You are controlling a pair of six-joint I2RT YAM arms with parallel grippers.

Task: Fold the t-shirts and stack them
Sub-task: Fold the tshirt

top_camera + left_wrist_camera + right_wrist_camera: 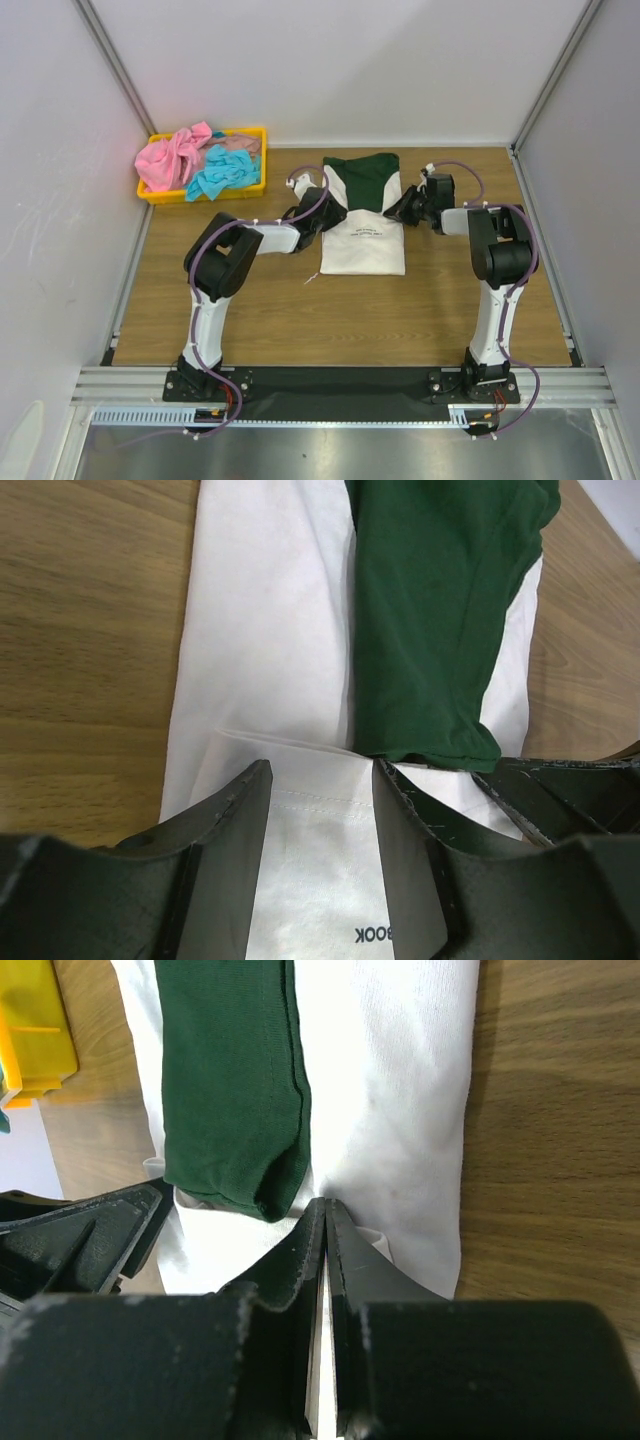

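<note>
The white t-shirt (363,235), green sleeves folded in, lies flat on the counter (280,320) between both arms. The right fingers (300,1260) are closed on its thin white edge. The left fingers (235,820) stand half apart, the hem between them, seemingly unpinched. Lifting now would likely drag one side and skew the fold. Only the top view shows the pink t-shirt (172,158) and turquoise t-shirt (220,176) in the yellow tray (170,196), beyond the left fingers.
</note>
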